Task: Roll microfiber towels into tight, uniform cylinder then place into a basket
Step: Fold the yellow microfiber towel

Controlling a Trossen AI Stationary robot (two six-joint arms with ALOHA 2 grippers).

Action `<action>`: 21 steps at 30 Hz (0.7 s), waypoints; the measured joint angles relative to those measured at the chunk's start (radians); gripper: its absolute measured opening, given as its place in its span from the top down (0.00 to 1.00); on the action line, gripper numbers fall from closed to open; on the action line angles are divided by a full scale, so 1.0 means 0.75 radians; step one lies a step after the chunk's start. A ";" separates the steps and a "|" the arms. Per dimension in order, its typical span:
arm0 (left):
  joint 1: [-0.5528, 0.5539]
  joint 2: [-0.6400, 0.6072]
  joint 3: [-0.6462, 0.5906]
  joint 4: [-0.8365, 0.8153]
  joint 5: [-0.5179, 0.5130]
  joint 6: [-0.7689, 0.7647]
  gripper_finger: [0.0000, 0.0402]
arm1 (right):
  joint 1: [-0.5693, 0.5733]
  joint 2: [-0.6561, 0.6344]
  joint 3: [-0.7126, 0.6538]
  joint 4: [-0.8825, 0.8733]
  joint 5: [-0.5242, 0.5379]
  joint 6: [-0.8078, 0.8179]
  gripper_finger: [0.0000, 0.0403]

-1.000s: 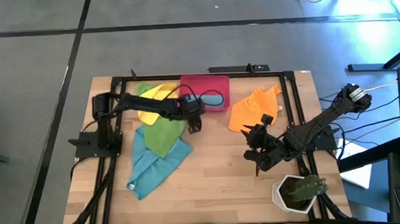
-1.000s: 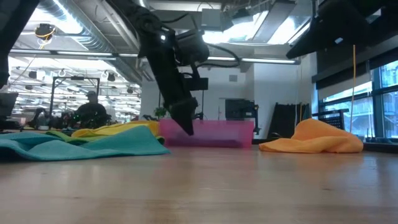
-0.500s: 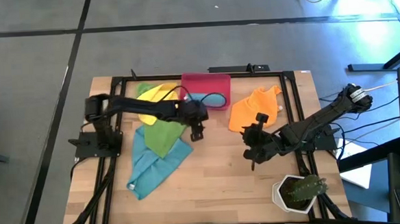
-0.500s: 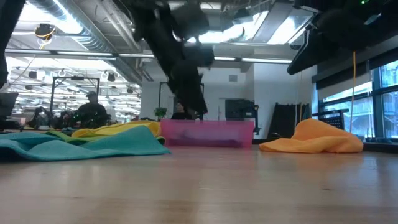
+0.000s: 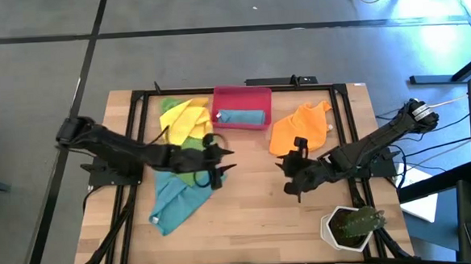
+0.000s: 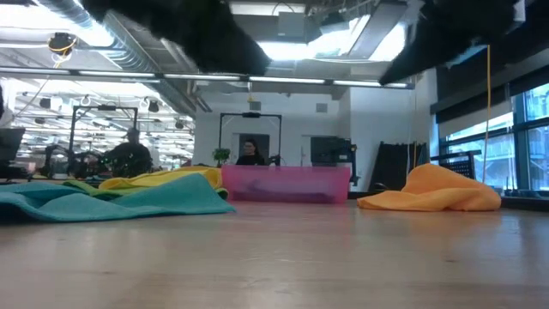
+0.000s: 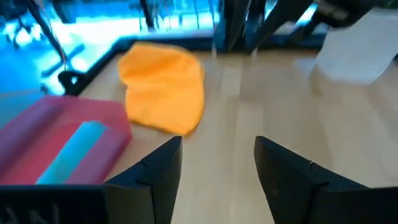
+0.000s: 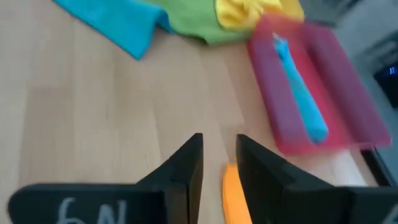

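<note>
The red-pink basket [image 5: 254, 95] stands at the table's far middle with a rolled teal towel [image 5: 241, 117] lying inside it. Left of it, a yellow towel [image 5: 180, 117], a green towel [image 5: 186, 147] and a teal towel [image 5: 176, 198] lie spread and overlapping. An orange towel [image 5: 298, 129] lies crumpled to the basket's right. My left gripper [image 5: 218, 162] hangs open and empty above the green towel's right edge, pointing toward the table's right. My right gripper [image 5: 289, 176] hovers near the orange towel's near side, its fingers [image 8: 186, 163] slightly apart with nothing between them.
A white hexagonal pot with a cactus [image 5: 352, 226] stands at the near right corner. A black frame [image 5: 233, 88] runs around the work area. Bare wood [image 5: 256, 212] lies between the teal towel and the pot. People show in the room beyond the table.
My left gripper has drawn back from beside the basket toward the table's near-left and risen toward the top of the low view. It has tipped from pointing down to nearly level, staying open and empty. My right gripper has turned a little toward the table's left.
</note>
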 joint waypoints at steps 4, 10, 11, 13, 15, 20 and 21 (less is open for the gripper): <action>-0.022 -0.017 -0.181 0.298 -0.046 0.024 0.52 | -0.007 0.003 0.000 0.158 0.000 -0.120 0.76; 0.002 -0.017 -0.227 0.380 -0.056 0.041 0.52 | -0.035 0.029 0.001 0.212 -0.001 -0.190 0.76; 0.010 -0.017 -0.227 0.382 -0.057 0.051 0.52 | -0.044 0.041 0.001 0.213 -0.001 -0.206 0.76; 0.021 -0.017 -0.227 0.403 -0.058 0.124 0.52 | -0.069 0.064 0.001 0.214 -0.001 -0.246 0.76; 0.033 -0.017 -0.227 0.447 -0.057 0.210 0.52 | -0.102 0.093 0.001 0.237 -0.001 -0.288 0.76; 0.080 -0.017 -0.227 0.512 -0.061 0.273 0.52 | -0.194 0.174 0.001 0.287 -0.033 -0.352 0.76; 0.084 -0.017 -0.227 0.525 -0.060 0.280 0.52 | -0.211 0.187 0.001 0.296 -0.077 -0.360 0.76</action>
